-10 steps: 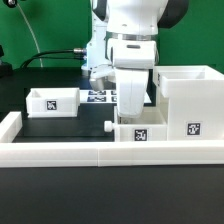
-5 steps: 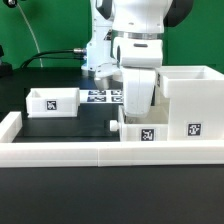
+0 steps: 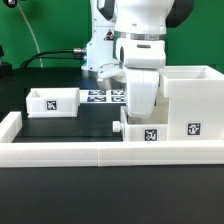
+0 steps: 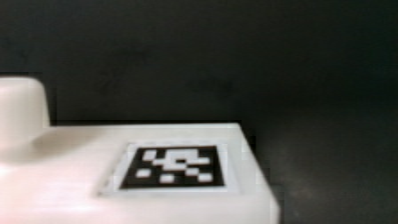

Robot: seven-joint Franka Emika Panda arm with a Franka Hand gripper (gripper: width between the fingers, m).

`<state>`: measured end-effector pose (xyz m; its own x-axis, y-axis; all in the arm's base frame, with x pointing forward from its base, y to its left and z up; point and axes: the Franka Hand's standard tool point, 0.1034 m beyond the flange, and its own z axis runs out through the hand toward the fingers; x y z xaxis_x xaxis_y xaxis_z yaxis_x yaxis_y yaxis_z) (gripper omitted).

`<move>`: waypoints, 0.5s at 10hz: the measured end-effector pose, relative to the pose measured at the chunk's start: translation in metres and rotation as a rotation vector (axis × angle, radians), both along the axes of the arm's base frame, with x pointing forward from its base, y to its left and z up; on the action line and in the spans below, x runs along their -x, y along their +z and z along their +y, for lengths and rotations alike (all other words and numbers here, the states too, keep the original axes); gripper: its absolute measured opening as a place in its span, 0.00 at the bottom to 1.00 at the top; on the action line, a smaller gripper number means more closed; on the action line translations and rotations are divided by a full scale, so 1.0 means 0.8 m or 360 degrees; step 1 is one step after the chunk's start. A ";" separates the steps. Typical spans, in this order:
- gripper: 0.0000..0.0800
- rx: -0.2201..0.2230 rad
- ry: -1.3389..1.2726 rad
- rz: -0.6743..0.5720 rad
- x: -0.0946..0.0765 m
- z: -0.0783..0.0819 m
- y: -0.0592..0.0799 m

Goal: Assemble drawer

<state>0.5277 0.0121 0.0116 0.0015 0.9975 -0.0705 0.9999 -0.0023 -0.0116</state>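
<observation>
The large hollow box [image 3: 190, 95] stands at the exterior view's right, with a tag on its front. A small knobbed tray [image 3: 146, 135] lies right beside it, its knob [image 3: 118, 128] pointing to the exterior view's left. My gripper [image 3: 140, 116] reaches straight down into this tray and is shut on its wall; the fingertips are hidden. The wrist view shows the tray's tagged face [image 4: 176, 167] and its knob [image 4: 18, 110], blurred and very close, and bare black table. The second small tray [image 3: 53, 100] sits apart at the exterior view's left.
The low white wall [image 3: 60, 150] runs along the front of the black table and up its left side. The marker board [image 3: 102, 96] lies flat behind the gripper. The robot base and cables stand at the back.
My gripper and the small tray have shifted toward the exterior view's right, closing on the large box. The second tray and the box have not moved.
</observation>
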 end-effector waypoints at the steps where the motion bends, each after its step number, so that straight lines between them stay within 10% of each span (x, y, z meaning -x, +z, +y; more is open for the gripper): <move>1: 0.05 0.0004 0.0001 0.0009 -0.001 -0.001 0.000; 4: 0.05 0.0004 -0.0006 0.0008 -0.002 -0.002 0.000; 5: 0.28 0.0004 -0.0015 0.0005 -0.002 -0.001 0.001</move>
<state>0.5293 0.0111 0.0123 0.0106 0.9973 -0.0729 0.9998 -0.0117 -0.0147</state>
